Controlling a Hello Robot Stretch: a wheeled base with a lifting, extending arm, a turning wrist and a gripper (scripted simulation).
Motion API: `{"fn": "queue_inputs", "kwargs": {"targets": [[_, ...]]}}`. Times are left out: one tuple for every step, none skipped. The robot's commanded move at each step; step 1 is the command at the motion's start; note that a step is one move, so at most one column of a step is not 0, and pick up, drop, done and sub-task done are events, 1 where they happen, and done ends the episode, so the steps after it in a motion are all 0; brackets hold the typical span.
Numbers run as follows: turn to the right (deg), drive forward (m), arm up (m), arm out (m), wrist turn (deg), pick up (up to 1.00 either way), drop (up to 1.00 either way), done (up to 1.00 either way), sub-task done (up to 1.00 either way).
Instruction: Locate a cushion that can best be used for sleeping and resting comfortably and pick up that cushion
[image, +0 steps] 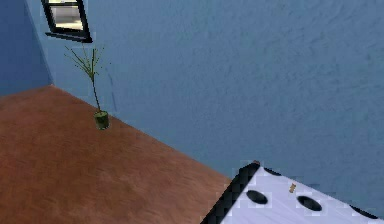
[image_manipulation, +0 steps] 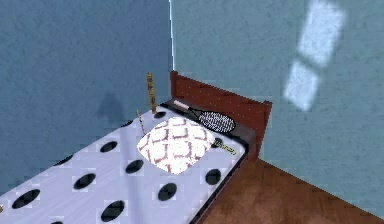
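One bed (image_manipulation: 100, 180), one cushion (image_manipulation: 172, 145), one racket (image_manipulation: 215, 122), one potted plant (image: 101, 119), one window (image: 66, 15).

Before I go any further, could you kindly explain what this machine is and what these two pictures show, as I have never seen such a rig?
The machine is a wheeled robot with one arm that lifts and extends and ends in a claw. It works in a simulated house, so these are renders.

The forward view comes from a camera that looks ahead and somewhat down. It shows blue walls, a wooden floor, a potted plant, a window and the corner of a bed with a spotted cover.

The arm side view comes from a camera on the robot's body that looks out to the side where the arm reaches. There the bed runs up to a brown headboard. On it lie a white cushion with a reddish pattern and, beside it near the headboard, a racket. The cushion is what the robot must pick up.
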Motion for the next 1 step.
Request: {"fn": "queue_inputs", "kwargs": {"targets": [[0.0, 0.00, 0.50, 0.00, 0.0, 0.00, 0.00, 0.00, 0.00]]}}
